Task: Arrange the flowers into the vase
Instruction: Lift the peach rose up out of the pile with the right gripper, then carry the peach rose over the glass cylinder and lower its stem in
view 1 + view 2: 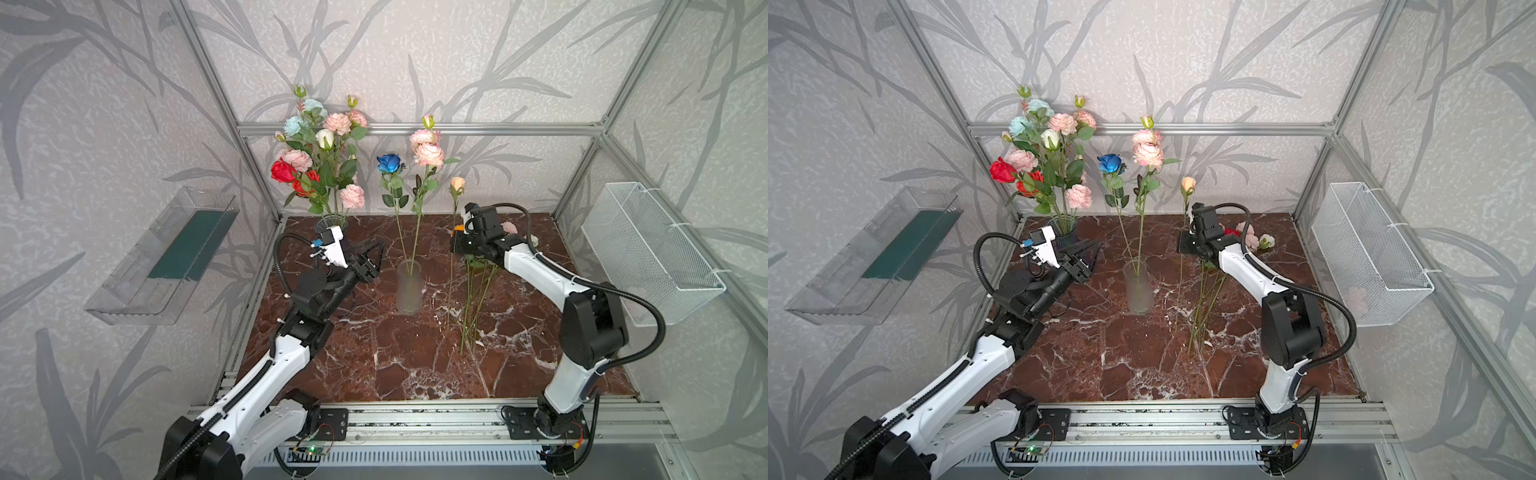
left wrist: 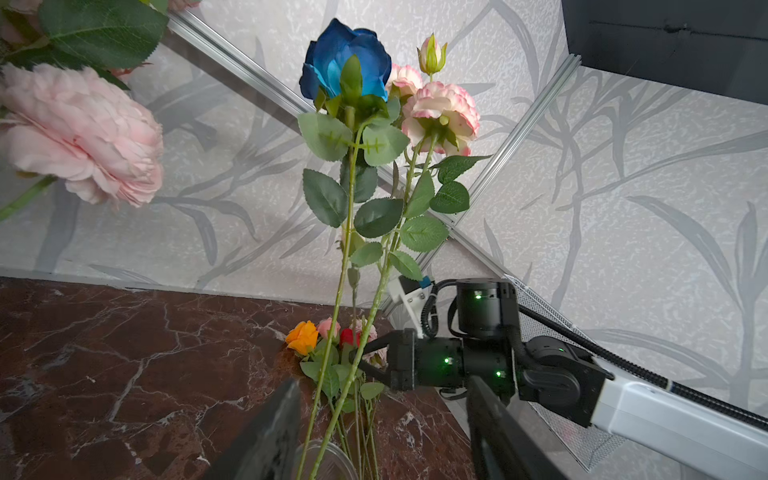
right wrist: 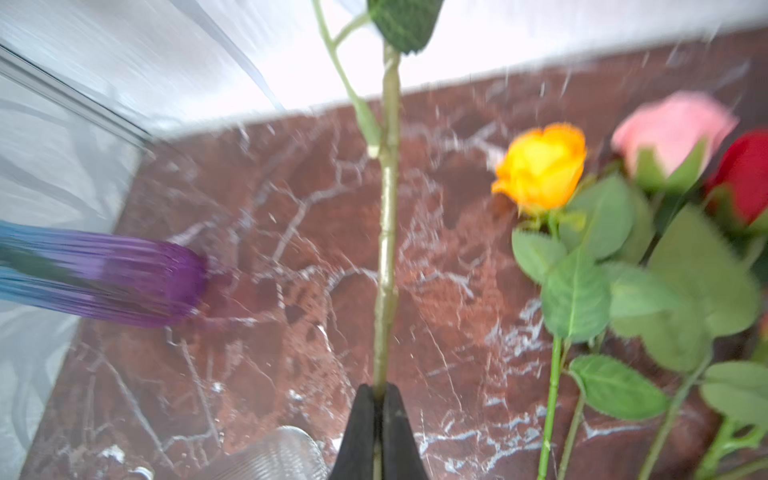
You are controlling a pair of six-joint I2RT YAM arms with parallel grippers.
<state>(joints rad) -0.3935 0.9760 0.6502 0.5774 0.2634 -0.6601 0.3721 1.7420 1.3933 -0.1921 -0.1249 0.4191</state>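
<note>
The frosted glass vase [image 1: 409,291] [image 1: 1138,291] stands mid-table and holds a blue rose [image 1: 389,163] and a pink peony stem [image 1: 428,153]. My right gripper [image 1: 455,244] [image 3: 376,401] is shut on the green stem [image 3: 388,249] of a peach rose [image 1: 457,185] [image 1: 1188,184], held upright just right of the vase. More flowers [image 1: 478,299] lie on the table under the right arm, among them an orange [image 3: 540,166], a pink [image 3: 673,124] and a red one [image 3: 744,174]. My left gripper [image 1: 376,252] [image 2: 382,382] stands open left of the vase, with nothing held.
A purple-tinted vase [image 3: 124,282] with a full bouquet [image 1: 320,158] stands at the back left corner. A white wire basket [image 1: 652,253] hangs on the right wall, a clear plastic bin [image 1: 166,253] on the left wall. Aluminium frame posts edge the marble table [image 1: 395,365].
</note>
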